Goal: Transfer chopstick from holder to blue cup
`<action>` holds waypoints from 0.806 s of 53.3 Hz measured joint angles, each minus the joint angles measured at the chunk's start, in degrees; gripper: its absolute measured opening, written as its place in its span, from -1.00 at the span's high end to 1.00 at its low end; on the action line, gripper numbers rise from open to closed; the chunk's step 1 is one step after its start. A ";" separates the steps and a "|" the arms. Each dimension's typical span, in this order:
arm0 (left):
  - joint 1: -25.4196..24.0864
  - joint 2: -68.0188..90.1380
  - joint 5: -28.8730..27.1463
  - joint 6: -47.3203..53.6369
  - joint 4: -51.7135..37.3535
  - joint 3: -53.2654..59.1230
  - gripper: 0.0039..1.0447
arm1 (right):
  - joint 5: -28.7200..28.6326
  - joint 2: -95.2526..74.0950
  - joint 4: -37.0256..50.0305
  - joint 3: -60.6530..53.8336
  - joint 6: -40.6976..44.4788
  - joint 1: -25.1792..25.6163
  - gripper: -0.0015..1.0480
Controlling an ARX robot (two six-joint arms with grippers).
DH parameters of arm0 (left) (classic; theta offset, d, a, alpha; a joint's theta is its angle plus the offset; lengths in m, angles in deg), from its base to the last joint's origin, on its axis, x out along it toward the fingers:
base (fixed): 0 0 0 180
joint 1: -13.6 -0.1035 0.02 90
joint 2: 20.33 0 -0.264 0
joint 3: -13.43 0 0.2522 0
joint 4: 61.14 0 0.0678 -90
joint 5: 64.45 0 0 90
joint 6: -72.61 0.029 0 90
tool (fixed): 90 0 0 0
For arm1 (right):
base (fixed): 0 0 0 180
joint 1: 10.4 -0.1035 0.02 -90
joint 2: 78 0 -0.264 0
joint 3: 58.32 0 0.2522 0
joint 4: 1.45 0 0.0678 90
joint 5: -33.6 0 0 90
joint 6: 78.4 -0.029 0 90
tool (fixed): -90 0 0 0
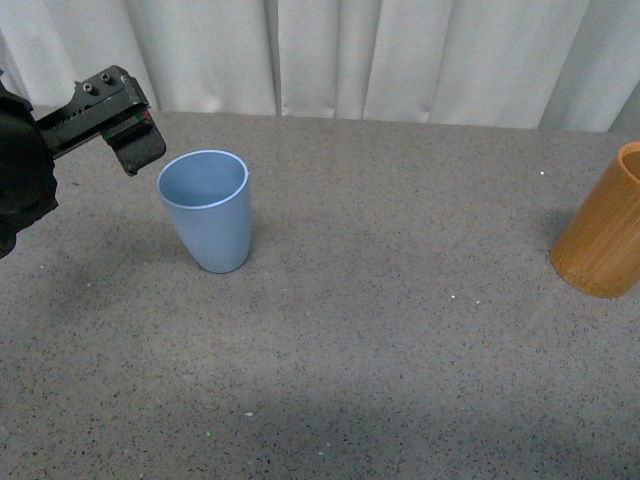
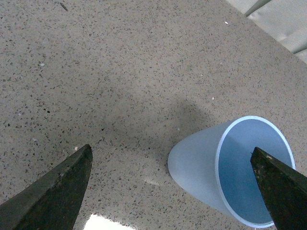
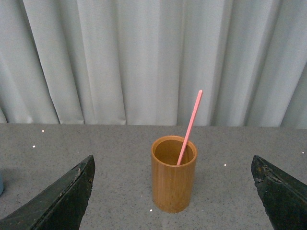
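On table (image 1: 400, 380), grey and speckled, with a white pleated curtain (image 1: 400, 50) behind it:

1. Cup (image 1: 205, 210). Light blue tumbler, upright, mouth up, empty. It stands on the robot's left part of the table. The left wrist view looks down into its bare interior.

2. Holder (image 1: 603, 235). Orange-brown cylinder, upright, at the far right of the front view, where the frame edge cuts it. It stands well apart from the cup. The right wrist view shows it whole, standing before the curtain.

3. Chopstick (image 3: 190, 125). Pink-red, one piece. It stands in the holder with its lower end inside and leans on the rim. Its upper length rises well above the rim against the curtain. Neither gripper touches it.

4. Left gripper (image 1: 145, 150). Black, raised off the table, just beside the cup's rim on the side away from the holder. Its jaws are spread wide and hold nothing. In its own view, one finger (image 2: 53, 191) lies over bare table and the other (image 2: 283, 187) overlaps the cup's mouth.

5. Right gripper (image 3: 172, 158). Seen only in its own wrist view. Its jaws are spread wide and hold nothing. It faces the holder with one dark finger (image 3: 57, 201) showing on either side, both apart from the holder. A blue sliver at that frame's edge is probably the cup.
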 joint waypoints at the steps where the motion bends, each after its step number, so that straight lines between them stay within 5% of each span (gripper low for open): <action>1: 0.02 0.13 0.00 0.00 0.02 -0.09 -0.88 | 0.00 0.00 0.00 0.00 0.00 0.00 -0.81; 43: 1.70 4.52 -2.10 0.68 0.70 -2.27 -0.88 | -0.02 0.00 0.00 0.00 0.00 0.00 -0.81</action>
